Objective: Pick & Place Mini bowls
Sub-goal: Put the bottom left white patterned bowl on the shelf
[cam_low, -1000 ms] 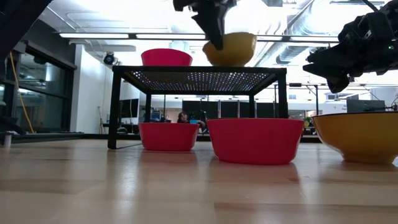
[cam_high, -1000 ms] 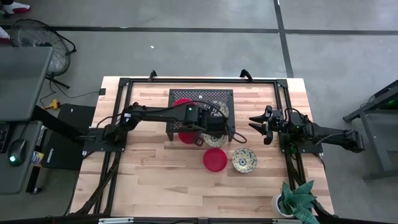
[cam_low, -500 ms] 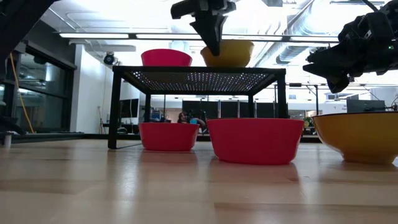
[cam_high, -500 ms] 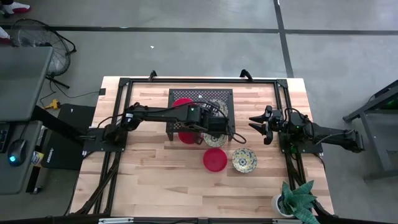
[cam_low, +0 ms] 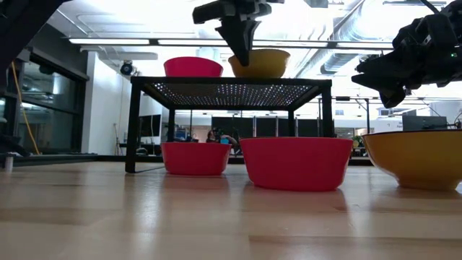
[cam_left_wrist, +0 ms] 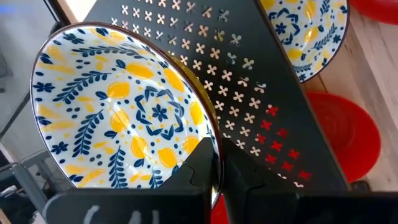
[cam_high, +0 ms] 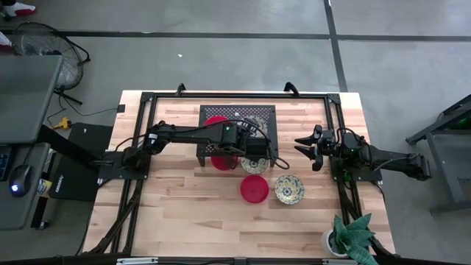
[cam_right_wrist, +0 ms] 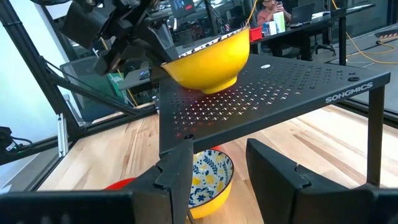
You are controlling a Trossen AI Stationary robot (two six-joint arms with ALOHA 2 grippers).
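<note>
Left wrist view: left gripper (cam_left_wrist: 217,163) pinching floral bowl (cam_left_wrist: 118,106) rim | high view: hidden

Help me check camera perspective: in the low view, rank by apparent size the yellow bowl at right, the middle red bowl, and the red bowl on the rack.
1. Yellow bowl, cut off by the frame and nearest, so unsure.
2. Middle red bowl.
3. Red bowl on the rack, farthest.
</note>
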